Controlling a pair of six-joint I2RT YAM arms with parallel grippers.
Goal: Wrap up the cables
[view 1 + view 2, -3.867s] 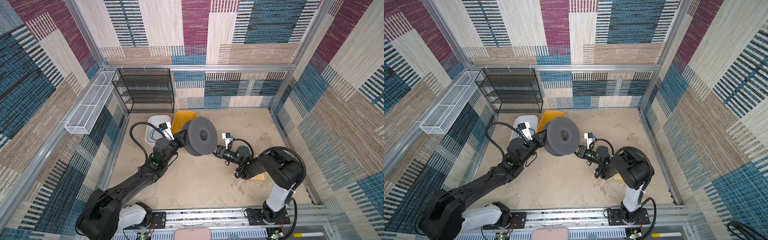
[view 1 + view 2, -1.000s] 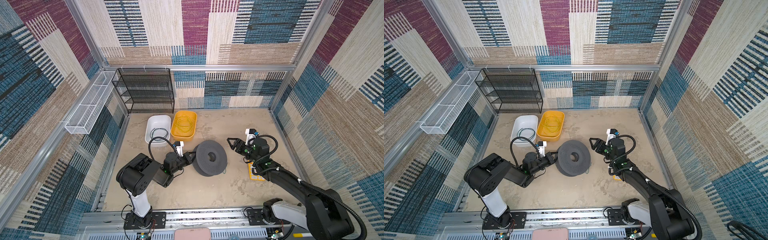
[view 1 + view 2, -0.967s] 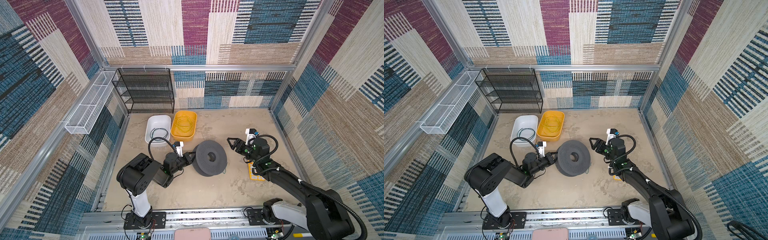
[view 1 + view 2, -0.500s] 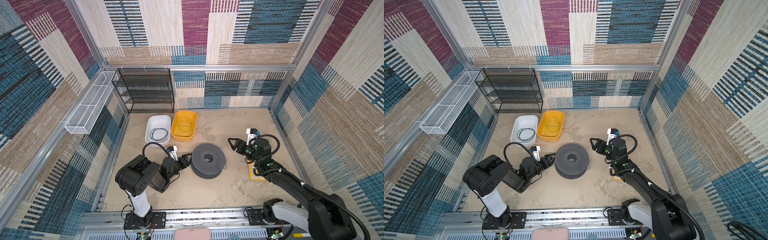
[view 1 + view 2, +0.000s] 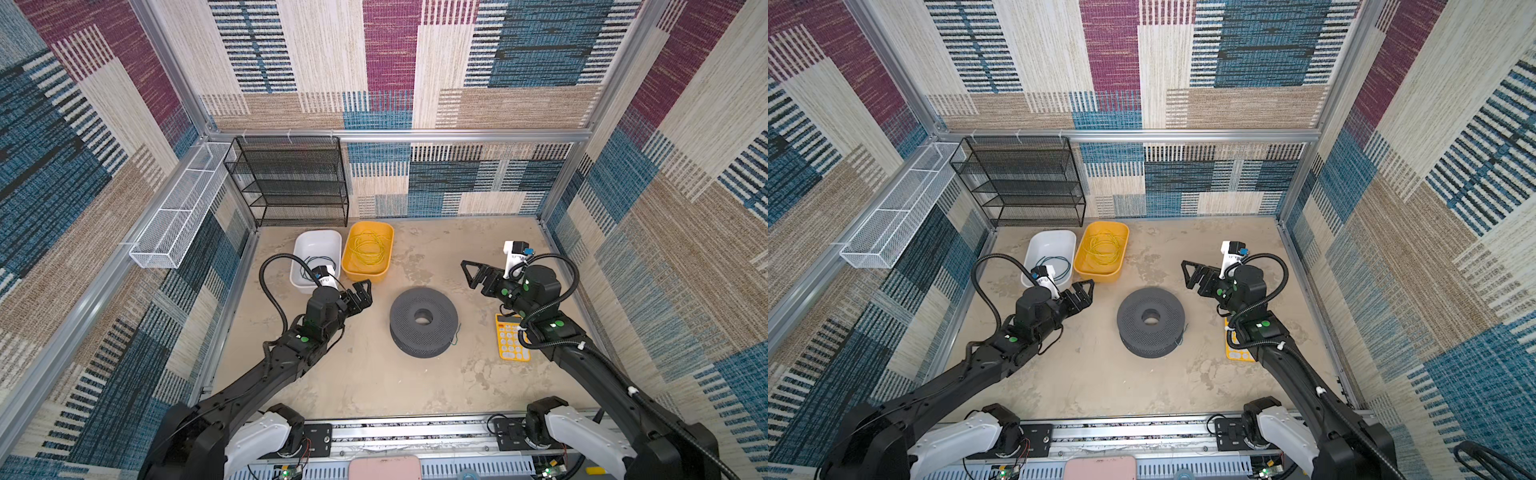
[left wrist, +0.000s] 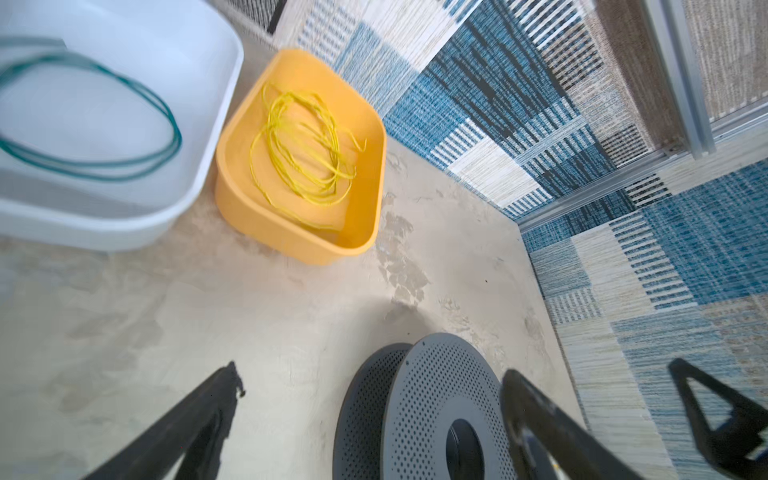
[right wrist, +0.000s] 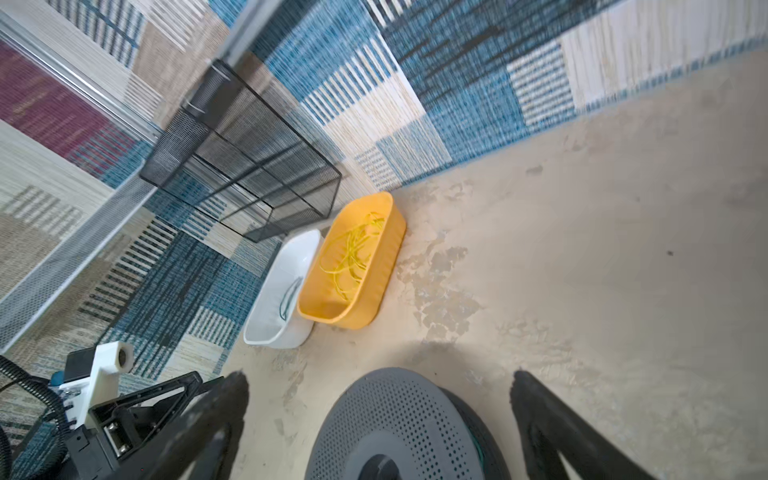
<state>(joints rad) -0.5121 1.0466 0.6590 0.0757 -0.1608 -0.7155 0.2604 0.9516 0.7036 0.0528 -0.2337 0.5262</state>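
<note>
left claw (image 5: 365,292) gapes over blotchy tabletop (image 5: 374,382)

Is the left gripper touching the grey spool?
Apart. In both top views a strip of bare floor shows between the left gripper and the spool. The jaws stand open and hold nothing.

Patchwork woven walls (image 5: 390,62) — stained beige floor (image 5: 374,374), black mesh shelf (image 5: 291,183)
</note>
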